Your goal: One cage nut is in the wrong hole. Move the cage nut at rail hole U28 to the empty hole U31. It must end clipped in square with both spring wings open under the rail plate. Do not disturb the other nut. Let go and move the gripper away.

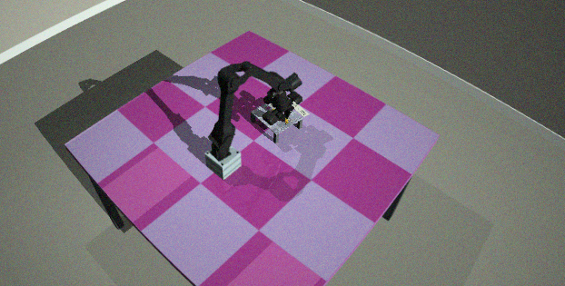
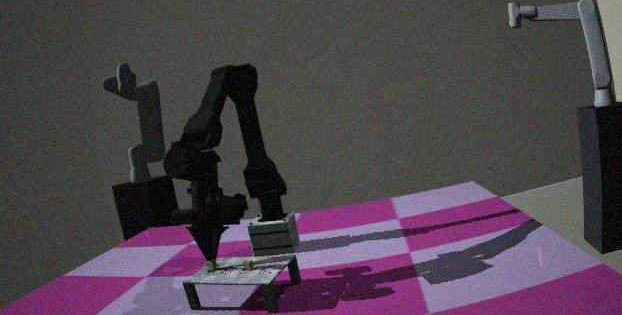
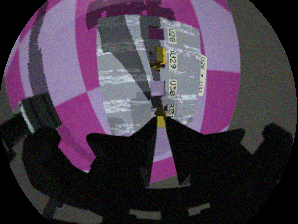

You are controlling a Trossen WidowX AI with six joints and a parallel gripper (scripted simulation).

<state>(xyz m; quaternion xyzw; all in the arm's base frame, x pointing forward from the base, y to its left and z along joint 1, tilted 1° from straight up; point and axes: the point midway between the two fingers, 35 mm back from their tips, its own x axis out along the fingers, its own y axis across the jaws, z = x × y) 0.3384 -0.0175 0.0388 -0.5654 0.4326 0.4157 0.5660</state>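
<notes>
"Magenta and lavender squares cover the counter [image 1: 354, 100] [image 2: 365, 212] [image 3: 222, 95], shadows stretching across it! Grey floor and dark walls around; what's the backdrop?"

"Two grey robot arms, one on a black pedestal [image 2: 145, 200] to the picture's left, one on a tall dark pedestal [image 2: 595, 180] to the right, both beyond the counter's edge."

"And the action, on that grey streaked rail plate [image 1: 278, 127] [image 2: 200, 279] [image 3: 185, 43] with short dark legs?"

"The black gripper [image 1: 284, 115] [image 2: 212, 260] [image 3: 161, 119] points straight down, its fingers nearly together, pinching the yellow cage nut [image 1: 286, 121] [image 2: 212, 265] [image 3: 161, 121] at the U31 end of the row!"

"Clipped in?"

"Can't tell! The fingertips crowd the spot, the U31 label is partly covered, and the wings under the plate are out of sight. From the top, the gripper hides much of the plate."

"The other yellow nut [image 1: 272, 109] [image 2: 248, 265] [image 3: 160, 56]?"

"Sitting at U29, apart from the fingers, with the open U30 hole [image 3: 157, 88] between. U28 [image 3: 156, 33] is open too."

"Elbow room?"

"Open counter on the label side; the pale block base [image 1: 223, 168] [image 2: 272, 237] stands near the plate, under the arm."
</notes>
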